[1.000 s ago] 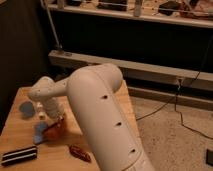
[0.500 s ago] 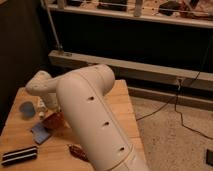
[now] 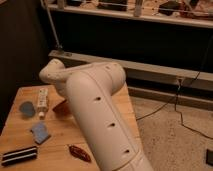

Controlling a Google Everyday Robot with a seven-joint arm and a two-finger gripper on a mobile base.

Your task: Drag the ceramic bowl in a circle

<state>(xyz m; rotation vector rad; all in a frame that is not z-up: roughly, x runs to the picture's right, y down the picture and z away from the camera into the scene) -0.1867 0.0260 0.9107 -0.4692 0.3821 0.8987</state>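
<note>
The ceramic bowl (image 3: 59, 107) shows as an orange-red patch on the wooden table (image 3: 55, 142), left of centre; the arm covers most of it. My white arm (image 3: 95, 110) fills the middle of the view and bends down at its elbow (image 3: 52, 74) toward the bowl. My gripper (image 3: 63, 101) is at the bowl, hidden behind the arm, so I cannot see how it meets the bowl.
A white patterned bottle-like object (image 3: 42, 100) lies left of the bowl, a flat blue disc (image 3: 26, 107) further left. A grey-blue piece (image 3: 40, 132), a black striped bar (image 3: 19, 155) and a dark red leaf-shaped object (image 3: 80, 153) lie nearer the front edge. Shelving stands behind.
The arm has swung toward the far side of the table. The bowl has slid away from the grey-blue piece, farther back and slightly right. The white bottle-like object is uncovered.
</note>
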